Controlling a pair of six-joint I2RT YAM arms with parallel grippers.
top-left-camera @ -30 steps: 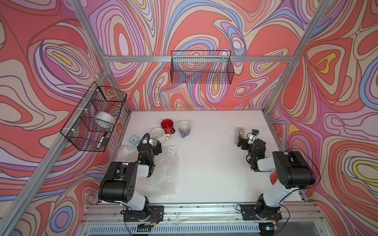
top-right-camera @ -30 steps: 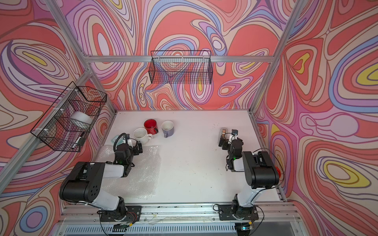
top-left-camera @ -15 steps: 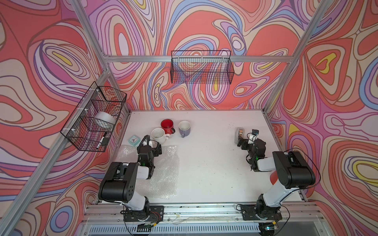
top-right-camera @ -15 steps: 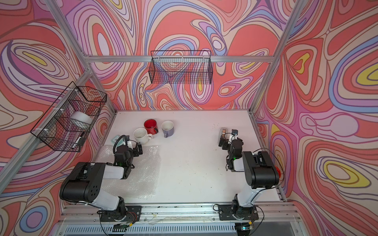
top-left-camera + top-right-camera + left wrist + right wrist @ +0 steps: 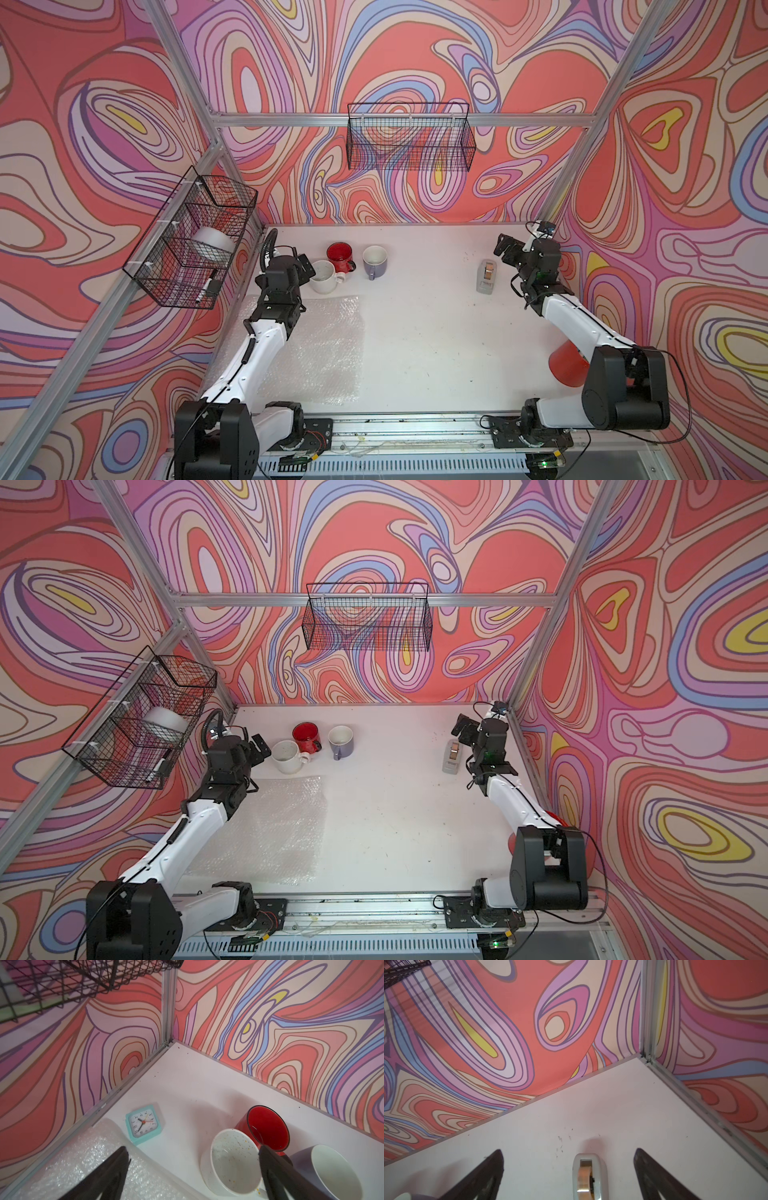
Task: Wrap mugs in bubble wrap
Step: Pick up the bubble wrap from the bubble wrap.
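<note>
**A:** Three, standing upright and close together at the back left of the bench (image 5: pixel 424 332): the white mug (image 5: pixel 323 276), the red mug (image 5: pixel 340 257) and the lavender-grey mug (image 5: pixel 375 262). Whether white and red touch, I cannot tell.

**B:** And the bubble wrap (image 5: pixel 316 345)?

**A:** It lies flat in front of the mugs, partly under the left arm. A mint-green clock (image 5: pixel 143 1124) lies just beside its far corner, near the wall.

**B:** What crowds the arms?

**A:** The left pincer (image 5: pixel 193 1152) is spread wide and holds nothing. It is well above the bench, short of the white mug, with the red mug right behind that. The right pincer (image 5: pixel 569 1152) is also wide and empty, and the grey tape dispenser (image 5: pixel 588 1176) sits on the bench close by it. A red object (image 5: pixel 567 365) is partly hidden behind the right arm.

**B:** The room?

**A:** The bench is white and lightly speckled. The walls (image 5: pixel 415 62) carry red, lilac and blue swirls inside an aluminium frame (image 5: pixel 291 119). The side basket (image 5: pixel 166 266) holds a white roll (image 5: pixel 212 243), and the back basket (image 5: pixel 409 137) hangs on the far wall.
</note>
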